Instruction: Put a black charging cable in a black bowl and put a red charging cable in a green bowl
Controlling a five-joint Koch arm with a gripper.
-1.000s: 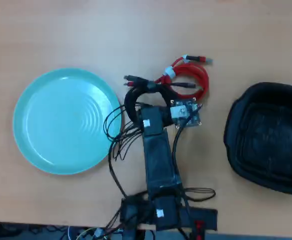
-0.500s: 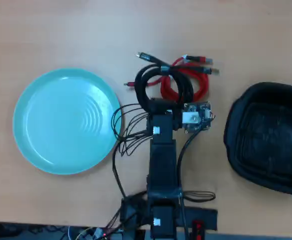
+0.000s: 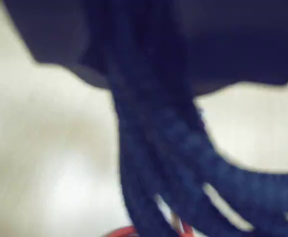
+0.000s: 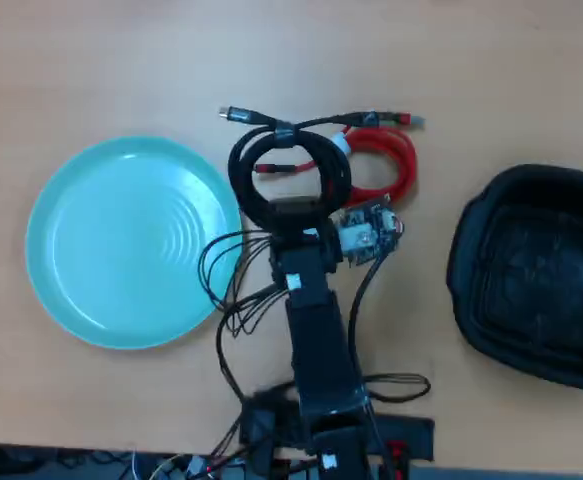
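Pincer sits at the near edge of the black charging cable, clamped on the coil's lower strands; the jaw gap itself is hidden in the overhead view, but the wrist view shows braided strands running straight out of the dark pincer body, blurred and very close. The coil hangs as an open loop beyond the arm, one plug end pointing left, the other strand running right across the top. Red charging cable lies on the table just right of and partly under the black loop, white strap and plug ends near its top; a sliver of red also shows at the bottom edge of the wrist view. Green bowl sits left of the arm, empty, its right rim near the robot's loose wires. Black bowl is at the right edge of the overhead view, well apart from both cables, nothing visible inside.
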